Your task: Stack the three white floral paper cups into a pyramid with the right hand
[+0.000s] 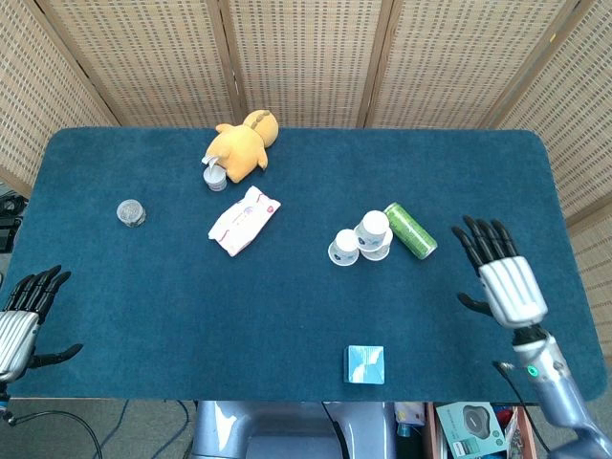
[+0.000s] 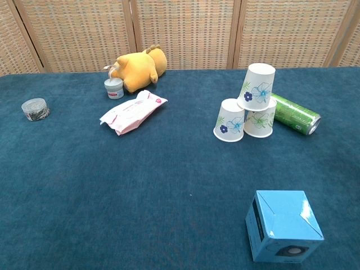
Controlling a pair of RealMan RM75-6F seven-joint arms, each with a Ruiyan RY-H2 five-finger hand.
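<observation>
3 cups stand as a pyramid on the blue table [image 2: 84,197].
The right hand [image 1: 504,280] is well apart from the floral paper cups [image 2: 247,107], fingers [image 1: 483,236] spread wide, holding nothing. The left hand [image 1: 17,325] is open too, at the table edge. A green can [image 2: 293,113] lies touching the cups.

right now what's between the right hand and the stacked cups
In the head view, a green can lies on its side between the right hand and the stacked cups, close beside the cups; otherwise bare cloth.
</observation>
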